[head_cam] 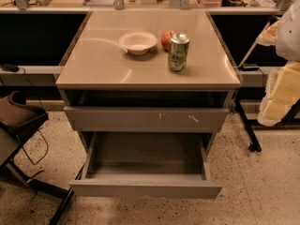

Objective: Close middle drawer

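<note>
Middle drawer pulled open, end effector — at the right edge

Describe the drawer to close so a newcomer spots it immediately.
Start at the grey cabinet carrying a bowl and a can; the gripper is in view at the right edge. Below the white-scratched front, the middle drawer is pulled far out, dark inside. Its front is plain and unmarked.

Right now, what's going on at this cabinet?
Nothing is being handled: the pincer is open at the right edge of the camera's view. The middle drawer is pulled far out and looks empty, so closing it is not yet done. The scratched front above it appears slightly out too. On the cabinet top sit a white bowl, a red fruit and a green can.
</note>
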